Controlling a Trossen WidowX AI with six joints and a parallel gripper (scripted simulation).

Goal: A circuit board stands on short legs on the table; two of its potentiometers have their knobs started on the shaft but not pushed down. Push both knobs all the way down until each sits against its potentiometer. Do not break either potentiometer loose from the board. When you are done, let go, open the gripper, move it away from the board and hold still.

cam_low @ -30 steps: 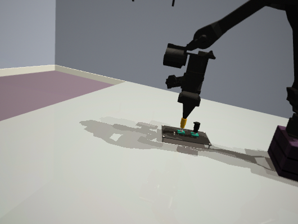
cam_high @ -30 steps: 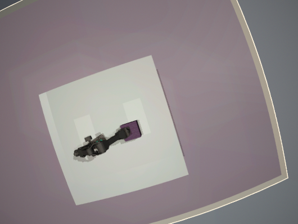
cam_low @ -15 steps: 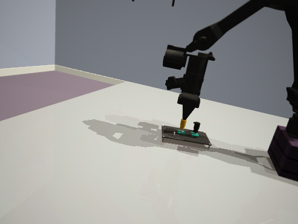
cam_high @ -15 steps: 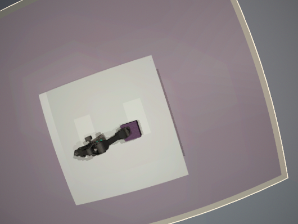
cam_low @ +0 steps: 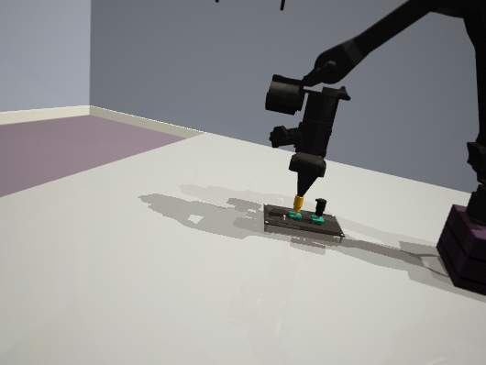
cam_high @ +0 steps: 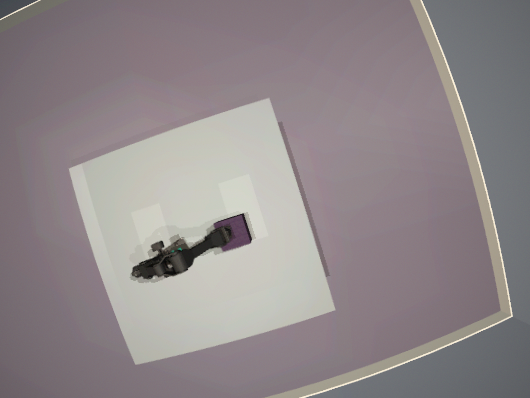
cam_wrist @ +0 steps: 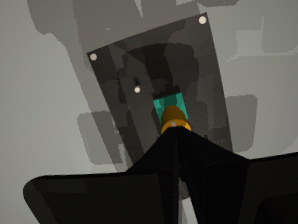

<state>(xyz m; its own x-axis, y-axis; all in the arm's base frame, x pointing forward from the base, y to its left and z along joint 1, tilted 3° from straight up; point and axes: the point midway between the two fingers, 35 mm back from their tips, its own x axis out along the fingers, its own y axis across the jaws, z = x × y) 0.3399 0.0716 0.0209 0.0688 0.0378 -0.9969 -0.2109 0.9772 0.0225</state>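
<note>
The dark circuit board [cam_low: 276, 216] [cam_wrist: 113, 83] stands on the white table. A yellow knob [cam_low: 298, 203] [cam_wrist: 174, 116] sits upright on the left teal potentiometer [cam_low: 295, 215] [cam_wrist: 162, 104]. A black knob [cam_low: 320, 204] stands on the right teal potentiometer [cam_low: 317, 220]. My gripper [cam_low: 303, 191] [cam_wrist: 174, 133] is shut, points straight down, and its fingertips touch the top of the yellow knob. Nothing is between the fingers. The black knob does not show in the wrist view.
The arm's purple base [cam_high: 239, 231] [cam_low: 460, 249] stands on the table [cam_high: 225, 310] [cam_low: 138, 275] to the right of the board. The table stands on a purple floor [cam_high: 380, 150] with a pale skirting edge.
</note>
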